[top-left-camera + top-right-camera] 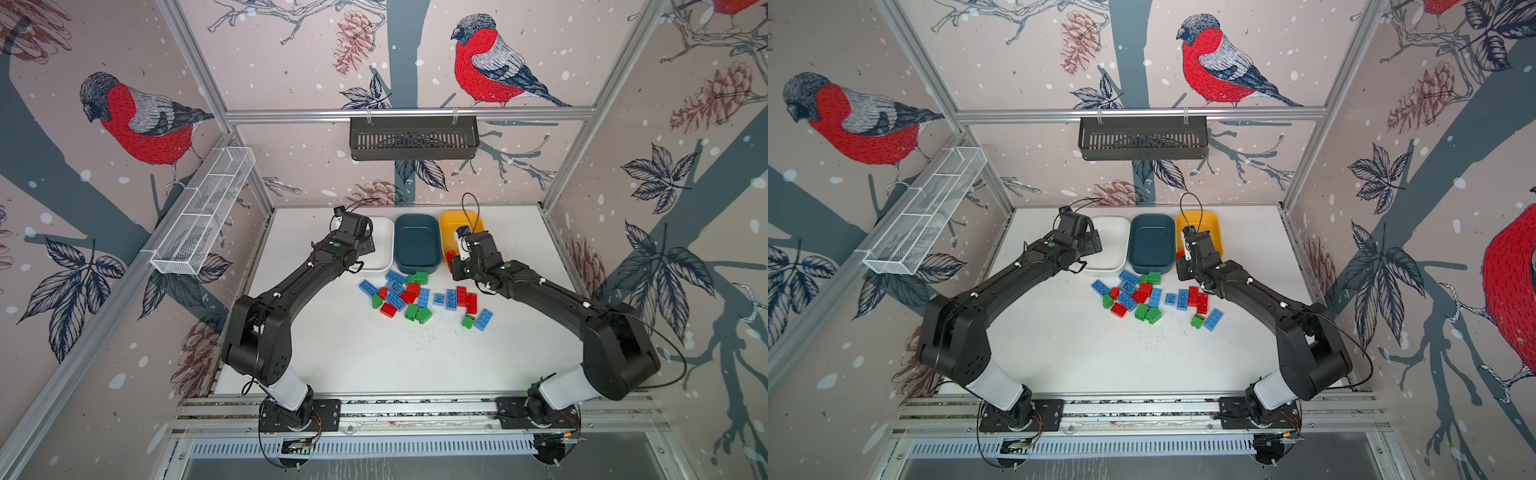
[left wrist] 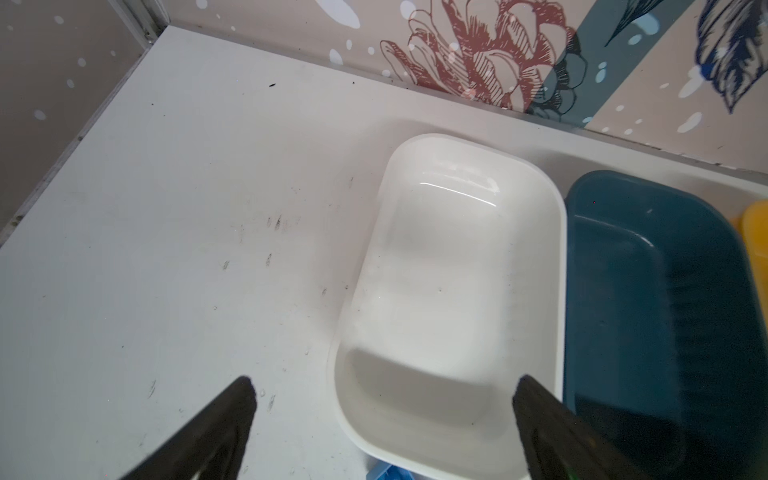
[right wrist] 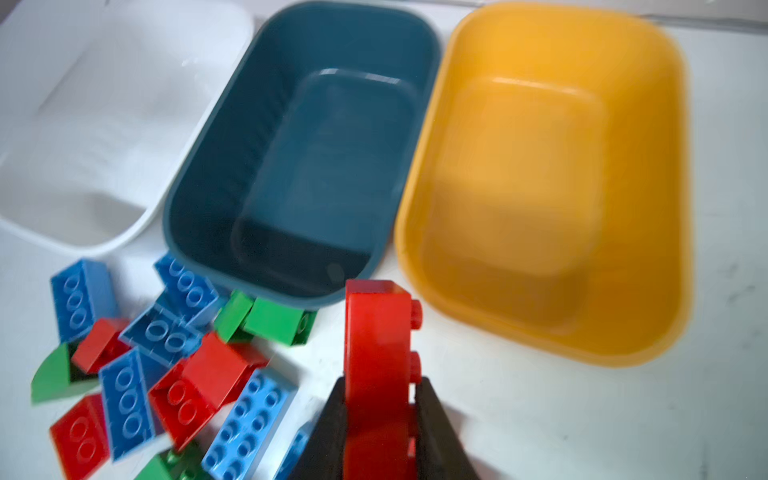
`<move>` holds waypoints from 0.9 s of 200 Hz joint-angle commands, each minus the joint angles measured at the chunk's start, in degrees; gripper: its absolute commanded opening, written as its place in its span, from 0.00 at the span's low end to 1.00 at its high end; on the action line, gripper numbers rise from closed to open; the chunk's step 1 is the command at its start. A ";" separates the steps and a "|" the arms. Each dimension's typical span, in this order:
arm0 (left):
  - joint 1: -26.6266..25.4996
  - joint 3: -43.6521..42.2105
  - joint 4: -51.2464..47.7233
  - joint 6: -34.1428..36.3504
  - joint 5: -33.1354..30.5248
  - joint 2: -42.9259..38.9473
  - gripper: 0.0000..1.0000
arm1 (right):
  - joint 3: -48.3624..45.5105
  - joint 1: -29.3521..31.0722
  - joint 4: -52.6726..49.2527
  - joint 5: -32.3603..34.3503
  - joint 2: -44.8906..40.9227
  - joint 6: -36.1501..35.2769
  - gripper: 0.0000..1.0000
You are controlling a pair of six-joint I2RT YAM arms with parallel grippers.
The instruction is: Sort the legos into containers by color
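Three tubs stand in a row at the back of the white table (image 1: 374, 353): the white plastic tub (image 1: 382, 245) left, the dark teal plastic tub (image 1: 417, 241) in the middle, the yellow plastic tub (image 1: 457, 220) right. The red, blue and green studded plastic bricks (image 1: 409, 295) lie heaped before the teal tub, trailing rightward. One red plastic brick (image 3: 376, 353) sits in the right gripper (image 3: 382, 380) at the yellow tub's near left corner. The black slotted basket (image 1: 413, 139) hangs on the back wall, the white wire-mesh tray (image 1: 203, 212) on the left
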 commanded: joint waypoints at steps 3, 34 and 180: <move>-0.54 -3.10 9.59 4.31 7.31 -2.40 0.97 | 0.92 -4.21 7.66 1.14 2.41 5.07 0.20; -2.52 -7.12 16.02 8.62 12.86 -4.03 0.97 | 6.24 -6.74 6.84 1.90 9.74 4.20 0.21; -23.08 -5.85 18.63 45.66 34.76 9.72 0.97 | 11.00 -7.69 -1.97 4.04 8.04 4.01 0.80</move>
